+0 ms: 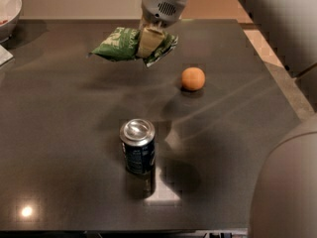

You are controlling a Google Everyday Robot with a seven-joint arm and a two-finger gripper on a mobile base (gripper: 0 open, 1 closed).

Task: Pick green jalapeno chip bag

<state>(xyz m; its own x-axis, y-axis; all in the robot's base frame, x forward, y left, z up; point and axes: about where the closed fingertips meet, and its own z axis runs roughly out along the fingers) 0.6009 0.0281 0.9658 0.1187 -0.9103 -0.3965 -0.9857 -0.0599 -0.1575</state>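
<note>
The green jalapeno chip bag (119, 44) hangs in the air above the far middle of the dark table (59, 133), clear of the surface. My gripper (149, 42) comes down from the top of the view and is shut on the bag's right part; one tan finger (147, 41) lies across the bag. The bag's left end sticks out free to the left. Its shadow lies on the table below.
An orange ball-shaped fruit (192, 78) sits on the table right of the bag. A dark blue soda can (137, 147) stands upright near the front middle. A white bowl (9, 9) is at the far left corner. The table's right edge runs diagonally at the far right.
</note>
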